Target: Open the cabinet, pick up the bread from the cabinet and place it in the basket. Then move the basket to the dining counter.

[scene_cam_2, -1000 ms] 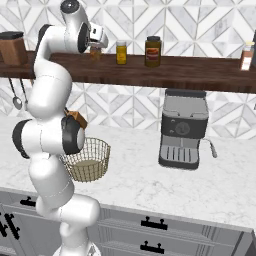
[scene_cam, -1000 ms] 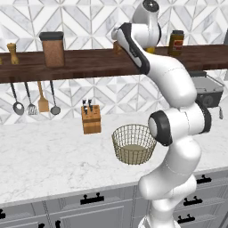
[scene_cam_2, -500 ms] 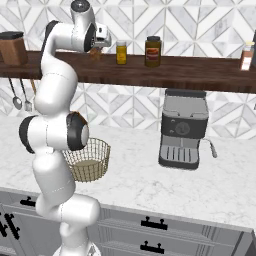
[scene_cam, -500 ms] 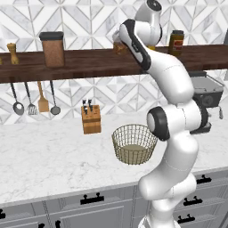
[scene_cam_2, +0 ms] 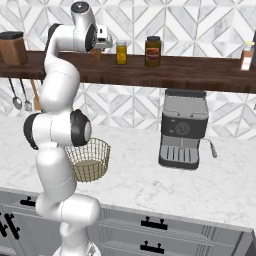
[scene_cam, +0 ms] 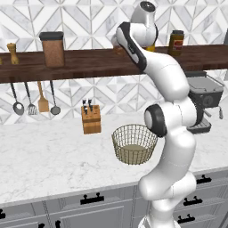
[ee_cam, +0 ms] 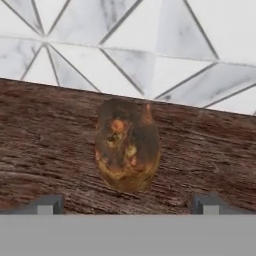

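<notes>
- Left base view: the basket, tan-gold wire mesh with a solid tan base, stands on the white marble surface beside the arm. A knife block sits nearer the wall, utensils hang under the dark wooden shelf, and a lidded brown canister stands on it.
- Right base view: the hand is raised at shelf height, near a yellow jar and a dark jar. A coffee machine stands on the surface.
- Hand view: the bread, a rounded brown lump with dark crust and yellowish patches, lies on the wooden shelf before the tiled wall. The two fingertips stand wide apart, holding nothing.
</notes>
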Available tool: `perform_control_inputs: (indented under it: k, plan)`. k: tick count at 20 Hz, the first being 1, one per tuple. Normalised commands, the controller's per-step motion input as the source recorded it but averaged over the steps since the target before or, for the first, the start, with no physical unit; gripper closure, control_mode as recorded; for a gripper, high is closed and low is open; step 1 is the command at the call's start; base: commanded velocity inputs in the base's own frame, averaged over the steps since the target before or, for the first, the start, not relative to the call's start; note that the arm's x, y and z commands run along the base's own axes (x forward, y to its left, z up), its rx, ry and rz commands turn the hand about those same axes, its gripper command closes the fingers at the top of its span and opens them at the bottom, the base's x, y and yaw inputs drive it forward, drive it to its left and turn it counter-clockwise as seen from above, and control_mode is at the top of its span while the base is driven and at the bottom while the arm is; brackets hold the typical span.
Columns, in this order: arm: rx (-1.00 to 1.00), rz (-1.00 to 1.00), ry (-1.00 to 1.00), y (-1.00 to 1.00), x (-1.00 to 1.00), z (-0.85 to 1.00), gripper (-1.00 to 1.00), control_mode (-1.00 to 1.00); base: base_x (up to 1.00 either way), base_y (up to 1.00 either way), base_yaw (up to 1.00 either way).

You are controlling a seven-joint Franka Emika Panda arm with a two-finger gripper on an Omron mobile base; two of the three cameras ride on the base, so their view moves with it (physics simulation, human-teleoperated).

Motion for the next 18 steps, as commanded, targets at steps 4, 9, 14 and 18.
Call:
perform_control_inputs:
  k: [4, 9, 14, 18]
  plan:
    - [0.00, 0.00, 0.01, 0.00, 0.39, -0.01, -1.00, -1.00, 0.00, 0.00, 0.00]
    - [0.00, 0.00, 0.00, 0.03, 0.35, 0.00, -1.00, -1.00, 0.00, 0.00, 0.00]
    - [0.00, 0.00, 0.03, 0.05, 0.07, -0.04, -1.00, -1.00, 0.00, 0.00, 0.00]
    - [0.00, 0.00, 0.02, 0.20, 0.03, -0.11, -1.00, -1.00, 0.00, 0.00, 0.00]
